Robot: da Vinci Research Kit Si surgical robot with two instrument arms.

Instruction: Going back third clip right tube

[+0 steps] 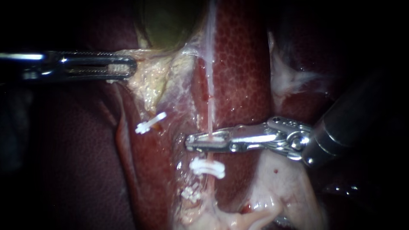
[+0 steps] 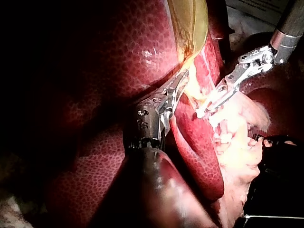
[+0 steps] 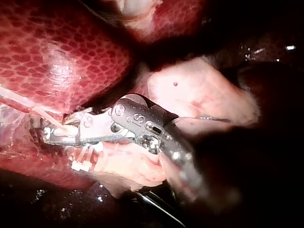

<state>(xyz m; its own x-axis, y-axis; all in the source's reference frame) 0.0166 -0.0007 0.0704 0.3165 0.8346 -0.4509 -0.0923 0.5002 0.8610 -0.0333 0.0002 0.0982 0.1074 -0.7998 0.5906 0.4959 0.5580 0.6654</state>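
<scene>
on the left, my left instrument [image 1: 130,68] comes in level, and its jaws are pressed together on a flap of pale tissue [image 1: 149,83] just under the greenish gallbladder [image 1: 170,21]. a little lower lies a single clip [image 1: 150,122], white, across what i take for the left tube, well apart from the work. in the middle runs the right tube [image 1: 210,85], a thin, pale, wet thread going straight down over the dark red liver [image 1: 243,72]. low on this tube sit an upper clip [image 1: 207,167] and, near the pale fat, a lower clip [image 1: 191,194]. just above the upper clip my right instrument [image 1: 192,142] crosses the right tube from the right. its jaws are closed on the tube from both sides. a bit of white between them is probably the third clip, though i cannot see it clearly. i judge this tube to be very soft, slippery and easy to tear, and a clip is light and could be dragged along it. so the right instrument should hold nothing when it leaves: the jaws must part fully first, then it goes back straight along its shaft, without pulling the tube sideways. if a hold is needed, the pale tissue beside is better than the tube itself.
</scene>
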